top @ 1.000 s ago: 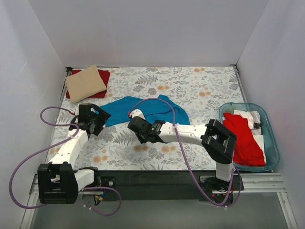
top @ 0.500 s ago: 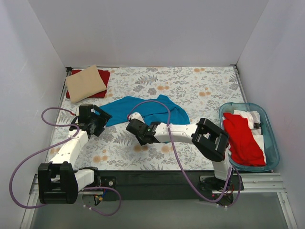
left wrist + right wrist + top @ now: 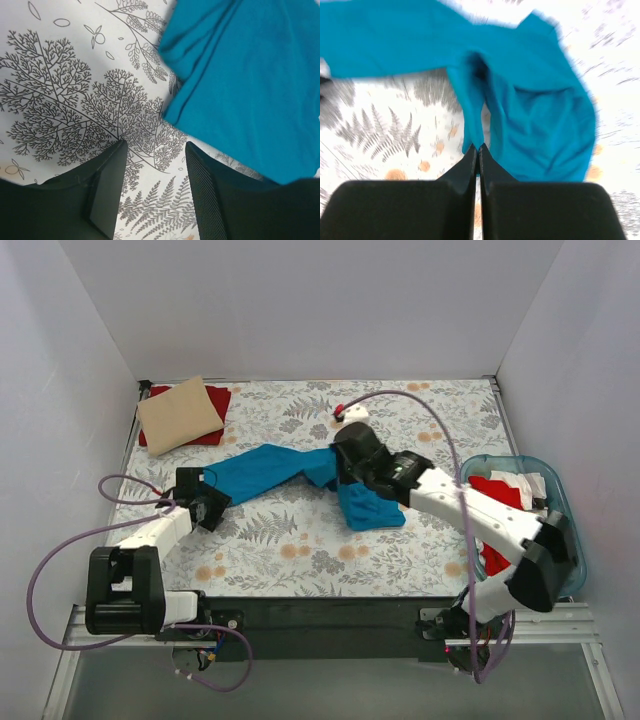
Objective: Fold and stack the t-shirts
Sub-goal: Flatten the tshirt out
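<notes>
The teal-blue t-shirt (image 3: 268, 468) lies stretched across the middle of the floral table cloth (image 3: 420, 420). My right gripper (image 3: 338, 472) is shut on a fold of it and holds that part raised; in the right wrist view the cloth (image 3: 540, 125) hangs from my closed gripper (image 3: 478, 147). My left gripper (image 3: 205, 506) is open and empty just beside the shirt's left end; in its wrist view the gripper (image 3: 156, 148) is over bare table cloth, with the shirt (image 3: 250, 75) ahead to the right. The tan-beige t-shirt (image 3: 178, 415) lies folded on a red t-shirt (image 3: 218, 398) at the back left.
A clear blue-tinted tub (image 3: 565, 515) stands at the right edge and holds a red t-shirt (image 3: 512, 530) and white cloth (image 3: 520, 485). White walls close in the table on three sides. Purple cables loop from both arms.
My right gripper has swung from the table's front middle towards the back right with the teal-blue shirt in it, lifting the shirt's middle off the table. My left gripper has come down towards the table.
</notes>
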Robot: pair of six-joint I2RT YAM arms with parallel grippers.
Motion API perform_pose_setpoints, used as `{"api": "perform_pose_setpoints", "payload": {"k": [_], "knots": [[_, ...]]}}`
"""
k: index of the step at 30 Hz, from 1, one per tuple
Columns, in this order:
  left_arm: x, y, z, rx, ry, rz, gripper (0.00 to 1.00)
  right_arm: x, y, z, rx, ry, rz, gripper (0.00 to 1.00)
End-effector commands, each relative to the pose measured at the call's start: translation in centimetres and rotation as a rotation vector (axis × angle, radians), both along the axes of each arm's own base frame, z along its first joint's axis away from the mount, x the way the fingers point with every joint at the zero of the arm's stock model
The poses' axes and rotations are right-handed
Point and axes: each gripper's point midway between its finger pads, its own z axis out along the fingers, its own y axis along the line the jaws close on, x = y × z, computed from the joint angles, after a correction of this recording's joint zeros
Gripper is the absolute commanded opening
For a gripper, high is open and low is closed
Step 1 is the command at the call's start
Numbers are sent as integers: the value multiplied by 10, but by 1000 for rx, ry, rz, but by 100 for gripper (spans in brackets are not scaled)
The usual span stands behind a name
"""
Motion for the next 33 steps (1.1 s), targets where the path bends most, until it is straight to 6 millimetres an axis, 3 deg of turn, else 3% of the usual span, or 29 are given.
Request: {"api": "perform_pose_setpoints", "payload": {"k": [1,6,8,10,15,19,23,27,28,33], "knots": [[23,13,13,50,-53,67,49,8,-44,51,56,-82,-73,1],[42,16,14,84,-46,84,48,20,-98,102,148,-165,-159,1],[51,15,13,86,-40,88,46,24,-113,117,161,-194,-181,1],[59,1,13,87,-37,44,44,24,-121,126,175,-201,-177,1],[53,-35,22,99,-65,-81,50,22,-115,116,180,-167,-142,1],[35,-81,42,118,-139,-275,59,22,-116,106,169,-147,-143,1],[9,-110,43,118,-156,-425,60,23,-115,103,167,-137,-140,1],[0,-140,37,193,-140,-579,60,25,-111,98,171,-119,-134,1],[-1,-135,30,216,-114,-567,60,25,-111,98,171,-119,-134,1],[23,-119,41,330,-120,-453,58,22,-109,95,182,-106,-121,1]]}}
